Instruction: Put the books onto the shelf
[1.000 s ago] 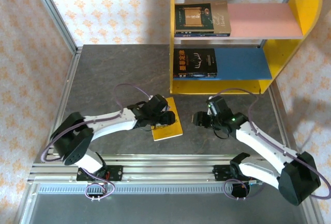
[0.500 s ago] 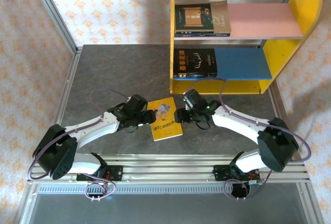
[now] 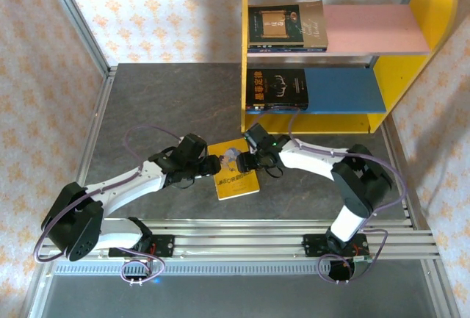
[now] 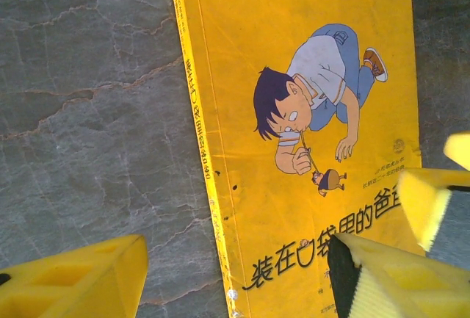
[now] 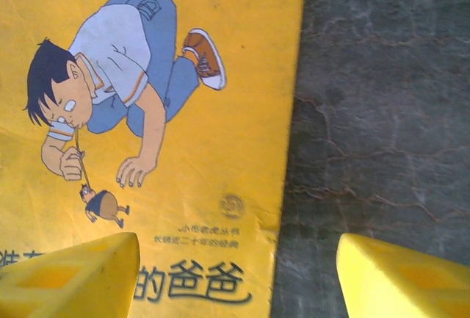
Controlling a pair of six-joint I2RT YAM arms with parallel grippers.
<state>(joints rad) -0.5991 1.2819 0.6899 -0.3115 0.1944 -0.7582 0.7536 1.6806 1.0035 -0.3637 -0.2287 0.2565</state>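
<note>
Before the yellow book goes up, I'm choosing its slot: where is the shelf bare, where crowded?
Bare: the pink board right of the stacked books, and the blue board right of the black book. Crowded: both boards' left ends, and the table where left gripper and right gripper flank the yellow book.

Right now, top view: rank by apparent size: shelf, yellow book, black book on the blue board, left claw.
1. shelf
2-3. black book on the blue board and yellow book: about alike; the yellow one is partly covered, so I won't rank them.
4. left claw
</note>
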